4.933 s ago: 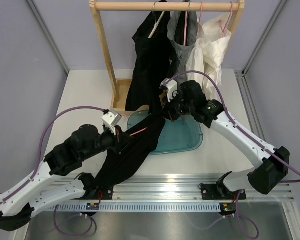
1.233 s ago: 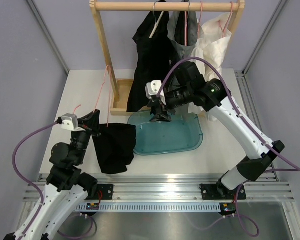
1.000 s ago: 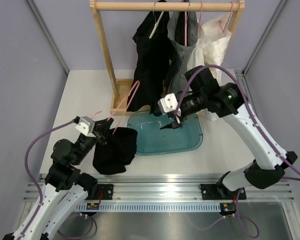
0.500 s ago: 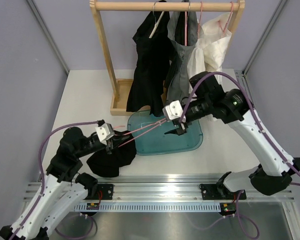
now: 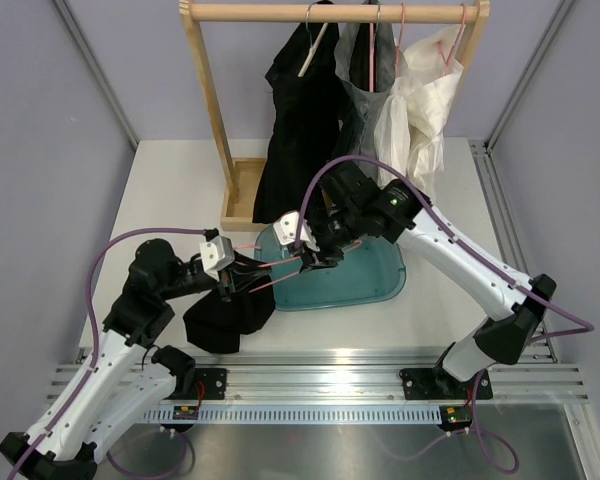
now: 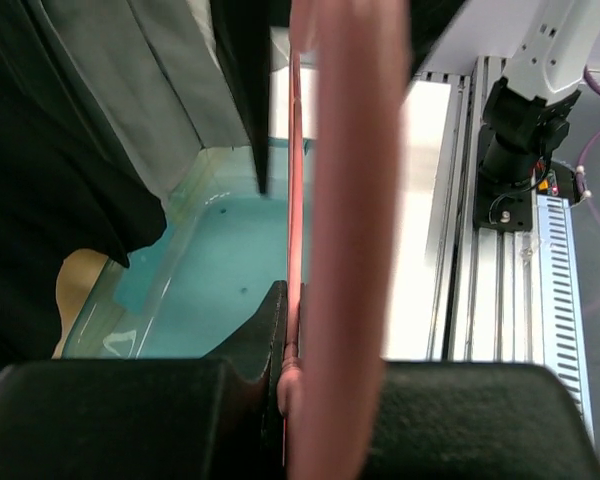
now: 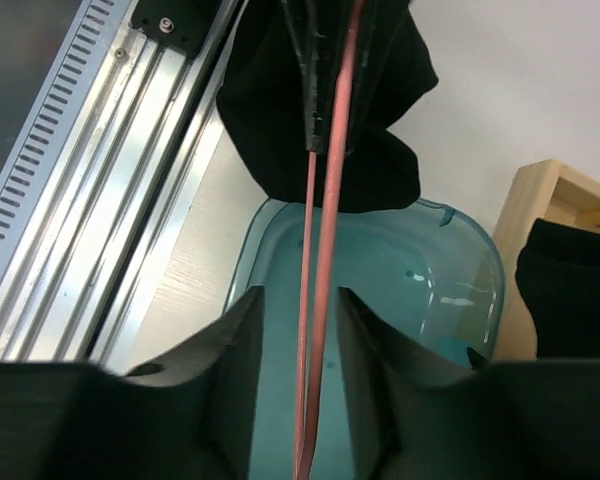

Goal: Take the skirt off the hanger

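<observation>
1. White table [image 5: 170, 180] carried a pale wooden clothes rail [image 5: 280, 12] at its far side, with black, grey and cream garments hung along the bar.
2. The mid-grey pleated fabric garment [image 5: 364, 108] hung on the rail between the black and cream garments, on a pink hanger hooked over the bar [image 5: 371, 55]. Neither arm touched it. Its broad pleats showed in the left wrist view; its waist edge could not be made out.
3. Translucent teal plastic tub [image 5: 368, 285] sat in front of the rail, with nothing seen inside.
4. Crumpled black cloth heap [image 5: 225, 315], the skirt, lay just left of the tub, under the left arm's wrist.
5. A second, loose pink wire hanger [image 6: 350, 200] spanned from that heap out over the tub's near-left corner.
6. Left gripper [image 5: 236, 280]: fingers pressed together on the loose hanger's end, beside the black cloth.
7. Right gripper [image 7: 300, 310]: fingers apart, straddling the loose hanger's two wires, with no contact visible.
8. Judgement: the skirt was already off its hanger. It looked light, soft and limp, not fragile, and likely to slide on wire and slump. Best hold: pinch the cloth at the waist.
</observation>
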Tool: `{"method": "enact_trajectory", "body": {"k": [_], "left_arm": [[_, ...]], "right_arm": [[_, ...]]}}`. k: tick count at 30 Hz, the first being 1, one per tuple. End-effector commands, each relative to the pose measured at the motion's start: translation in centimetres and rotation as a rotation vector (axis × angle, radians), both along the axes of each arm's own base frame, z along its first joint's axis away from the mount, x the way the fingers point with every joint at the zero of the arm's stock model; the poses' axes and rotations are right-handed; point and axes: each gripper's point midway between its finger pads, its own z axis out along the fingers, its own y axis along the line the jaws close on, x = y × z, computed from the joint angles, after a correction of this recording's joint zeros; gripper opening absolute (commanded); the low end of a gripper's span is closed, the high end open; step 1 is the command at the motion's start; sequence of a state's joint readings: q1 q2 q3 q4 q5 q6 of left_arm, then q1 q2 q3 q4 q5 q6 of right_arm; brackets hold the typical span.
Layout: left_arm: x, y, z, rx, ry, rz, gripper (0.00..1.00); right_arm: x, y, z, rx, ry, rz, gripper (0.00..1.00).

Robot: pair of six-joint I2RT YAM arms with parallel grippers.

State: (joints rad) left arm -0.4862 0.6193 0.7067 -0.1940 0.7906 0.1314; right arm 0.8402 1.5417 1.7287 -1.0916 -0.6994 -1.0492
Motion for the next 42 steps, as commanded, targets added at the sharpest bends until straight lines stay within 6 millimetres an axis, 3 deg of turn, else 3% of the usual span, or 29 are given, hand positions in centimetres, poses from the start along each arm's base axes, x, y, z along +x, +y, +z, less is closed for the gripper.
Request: {"method": "enact_trajectory", "body": {"k": [1,3,6,10,14,18,22,24,27,33,36,37,40,42], "left_arm": [[-0.7,-0.5,3.8,-0.077,-0.104,-0.054,0.0],[-0.7,-0.4,3.6,-0.076,-0.103,-0.053,0.0],[-0.6,-0.4,3.0,-0.067,-0.088,-0.046,0.0],[0.2,-0.2,1.3,-0.028,-0.07,-0.011,0.24],[1.4,0.5,-1.0,0.04,-0.054,0.058,0.31],[2.6,1.2,-2.2,0.076,-0.052,0.13,0.35],[2.9,1.1,-1.2,0.027,-0.072,0.154,0.43],[2.5,0.7,0.2,-0.011,-0.087,0.12,0.39],[2.1,0.4,0.9,-0.014,-0.054,0.093,0.22],[1.2,1.5,0.3,0.046,-0.027,0.119,0.17],[0.2,2.1,0.2,0.06,-0.019,0.121,0.09],[-0.2,2.2,0.0,0.066,-0.007,0.116,0.02],[-0.9,2.4,-0.2,0.067,0.012,0.106,0.05],[-1.0,2.4,-0.9,0.072,0.029,0.108,0.21]], "right_arm": [[2.1,1.0,-1.1,-0.037,-0.011,-0.095,0.38],[2.9,1.0,-1.0,-0.047,-0.029,-0.128,0.16],[3.0,0.6,-0.3,-0.026,-0.029,-0.137,0.0],[3.2,-1.0,2.7,0.052,-0.035,-0.164,0.0],[4.2,-3.8,5.0,0.091,-0.054,-0.206,0.0],[4.0,-6.1,5.0,0.077,-0.052,-0.224,0.0],[3.0,-6.0,4.2,0.076,0.003,-0.205,0.0],[2.8,-5.5,3.8,0.081,0.044,-0.188,0.0],[3.1,-4.9,4.0,0.097,0.054,-0.177,0.0],[3.7,-5.0,3.8,0.066,0.028,-0.171,0.0],[3.6,-5.2,3.2,0.053,0.044,-0.167,0.0],[3.5,-5.1,3.0,0.049,0.052,-0.164,0.0],[3.3,-5.1,3.0,0.054,0.07,-0.149,0.0],[3.0,-5.1,3.5,0.066,0.081,-0.135,0.0]]}}
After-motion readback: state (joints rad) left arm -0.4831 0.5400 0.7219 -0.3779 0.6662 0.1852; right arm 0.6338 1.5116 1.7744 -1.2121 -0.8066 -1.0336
